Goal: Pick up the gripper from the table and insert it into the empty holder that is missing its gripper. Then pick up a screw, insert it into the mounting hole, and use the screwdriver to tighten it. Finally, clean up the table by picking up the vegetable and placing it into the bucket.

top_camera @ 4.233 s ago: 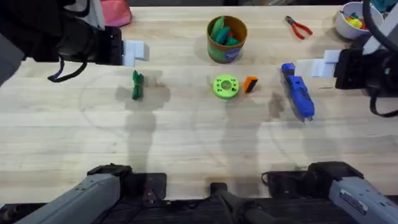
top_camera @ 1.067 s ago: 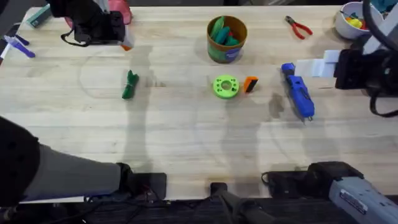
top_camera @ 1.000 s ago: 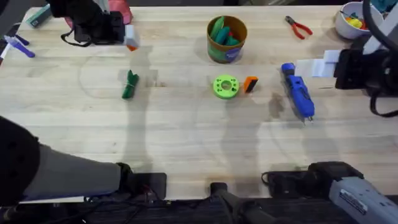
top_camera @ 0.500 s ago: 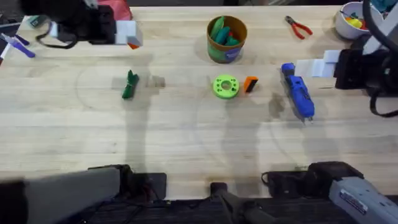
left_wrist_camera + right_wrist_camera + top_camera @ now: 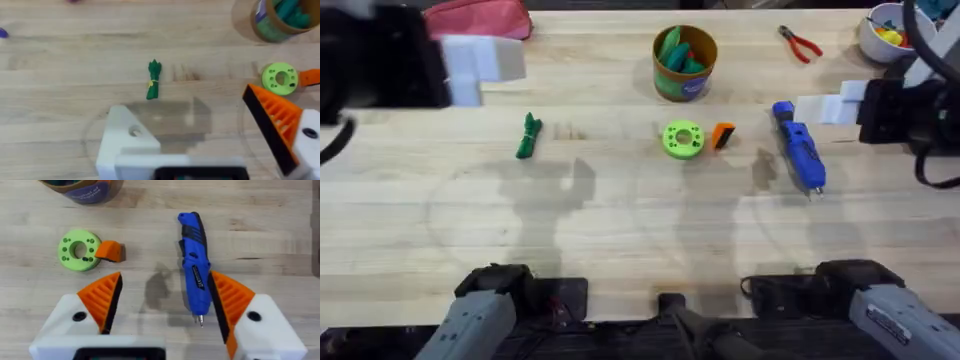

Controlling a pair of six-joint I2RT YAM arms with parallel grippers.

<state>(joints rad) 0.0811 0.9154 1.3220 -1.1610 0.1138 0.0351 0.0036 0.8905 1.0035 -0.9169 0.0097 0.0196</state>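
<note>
I'm seeing the gripper (image 5: 722, 135), the small orange wedge, lying on the counter (image 5: 620, 220) and touching the right side of the lime-green ring disc (image 5: 682, 139); in the right wrist view the gripper (image 5: 109, 251) is sitting against the disc (image 5: 78, 250). Just to the right of it the screwdriver (image 5: 798, 146) is lying flat, its silver tip pointing toward the arms' bases. Behind the disc the bucket (image 5: 684, 64) is standing upright with green pieces inside. The vegetable (image 5: 528, 136) is lying well to the left of the disc, alone on the wood.

My left claw (image 5: 210, 135) is hovering above the counter at the far left, its fingers spread apart and holding nothing; one side is carrying an orange ribbed pad (image 5: 272, 122), while the other side is the holder (image 5: 127, 142), a bare white mount with its screw hole showing. My right claw (image 5: 165, 305) is hanging over the screwdriver (image 5: 195, 265), both orange pads in place, fingers wide apart and empty.

Red-handled pliers (image 5: 800, 44) are lying at the far edge, with a white bowl (image 5: 882, 30) of colourful items in the far right corner.
</note>
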